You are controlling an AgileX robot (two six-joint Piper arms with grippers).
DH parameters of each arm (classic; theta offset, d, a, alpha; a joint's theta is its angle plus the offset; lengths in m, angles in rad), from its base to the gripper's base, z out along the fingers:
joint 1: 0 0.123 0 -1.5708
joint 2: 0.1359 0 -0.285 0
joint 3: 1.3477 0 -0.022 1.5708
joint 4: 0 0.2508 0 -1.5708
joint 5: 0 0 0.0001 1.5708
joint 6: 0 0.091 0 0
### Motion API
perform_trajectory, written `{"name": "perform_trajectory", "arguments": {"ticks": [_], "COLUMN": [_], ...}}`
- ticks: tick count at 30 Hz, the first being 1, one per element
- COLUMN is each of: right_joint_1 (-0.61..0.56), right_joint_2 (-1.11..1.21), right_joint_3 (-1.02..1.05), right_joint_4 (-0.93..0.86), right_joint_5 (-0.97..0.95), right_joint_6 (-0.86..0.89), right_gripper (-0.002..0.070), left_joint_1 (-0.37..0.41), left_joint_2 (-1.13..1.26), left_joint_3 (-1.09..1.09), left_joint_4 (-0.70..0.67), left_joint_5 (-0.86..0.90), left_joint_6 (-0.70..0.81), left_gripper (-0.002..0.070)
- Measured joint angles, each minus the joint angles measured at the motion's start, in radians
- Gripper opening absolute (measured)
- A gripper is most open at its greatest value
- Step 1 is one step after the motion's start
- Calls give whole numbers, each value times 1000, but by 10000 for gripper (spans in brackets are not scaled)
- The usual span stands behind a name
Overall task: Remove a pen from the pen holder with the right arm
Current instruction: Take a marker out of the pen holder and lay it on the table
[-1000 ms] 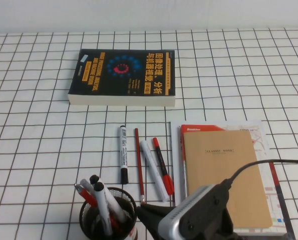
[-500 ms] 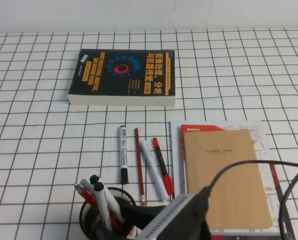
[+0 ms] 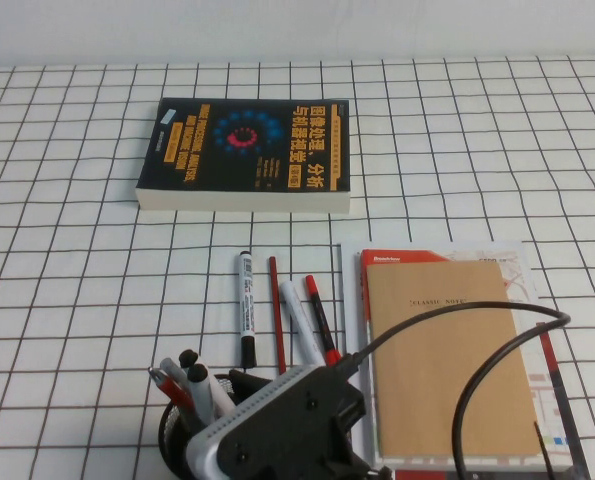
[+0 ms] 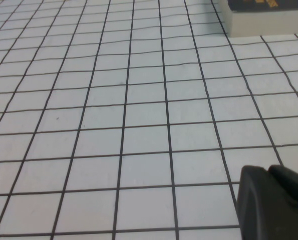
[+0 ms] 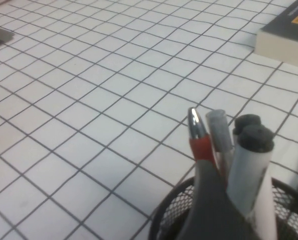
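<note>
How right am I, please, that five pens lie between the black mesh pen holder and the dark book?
Not quite: the high view shows four pens lying between the black mesh pen holder and the dark book. The right gripper is at the holder; the left gripper is over the checked table.

This looks like an office or study desk set up as a test scene. A white surface (image 3: 77,300) with a black grid pattern carries only stationery: a thick textbook (image 3: 247,150) with Chinese lettering, a tan notebook (image 3: 437,340) marked "CLASSIC NOTE", loose pens (image 3: 245,300) lying side by side, and a black mesh pen holder (image 5: 169,220) with markers (image 5: 249,165) standing in it. A plain pale wall (image 3: 297,30) runs behind.
</note>
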Motion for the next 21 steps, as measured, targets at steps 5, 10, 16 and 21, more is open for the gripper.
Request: {"name": "perform_trajectory", "arguments": {"ticks": [5,10,16,21], "right_joint_1": [-2,-2,-10,-18], "right_joint_2": [36,78,104,113], "right_joint_3": [-8,-49,-62,-65], "right_joint_4": [14,20,20,27], "right_joint_5": [-51,-45,-51,-67], "right_joint_6": [-23,-25,-27,-27], "right_gripper": [352,352,352,352], "left_joint_1": [0,0,0,0], "left_joint_2": [0,0,0,0], "left_joint_3": [0,0,0,0], "left_joint_4": [0,0,0,0], "left_joint_5": [0,0,0,0], "left_joint_6": [0,0,0,0], "left_gripper": [-5,-5,-5,-5]}}
